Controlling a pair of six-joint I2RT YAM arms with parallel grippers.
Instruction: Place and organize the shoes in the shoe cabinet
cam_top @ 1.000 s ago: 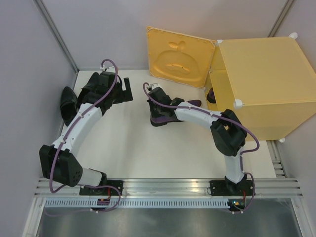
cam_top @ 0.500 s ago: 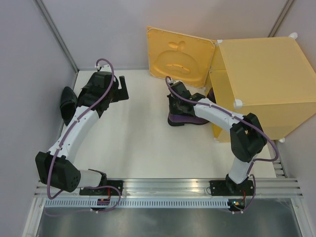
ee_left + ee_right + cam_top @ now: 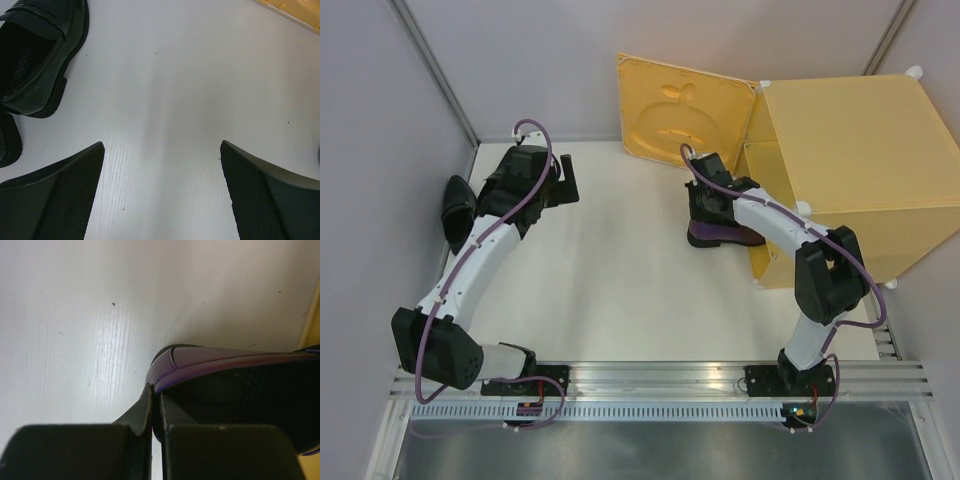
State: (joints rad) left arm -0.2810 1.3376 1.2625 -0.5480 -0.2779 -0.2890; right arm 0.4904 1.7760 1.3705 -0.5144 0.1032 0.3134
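Purple shoe between right jaws

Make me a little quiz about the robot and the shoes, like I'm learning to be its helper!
1. True or false: the left pincer is open and holds nothing.
2. Which shoe does the right pincer pinch? A) a black one B) the purple shoe C) none at all
3. Fill in the gap: the door of the shoe cabinet stands ____.
Key: 1 true; 2 B; 3 open.
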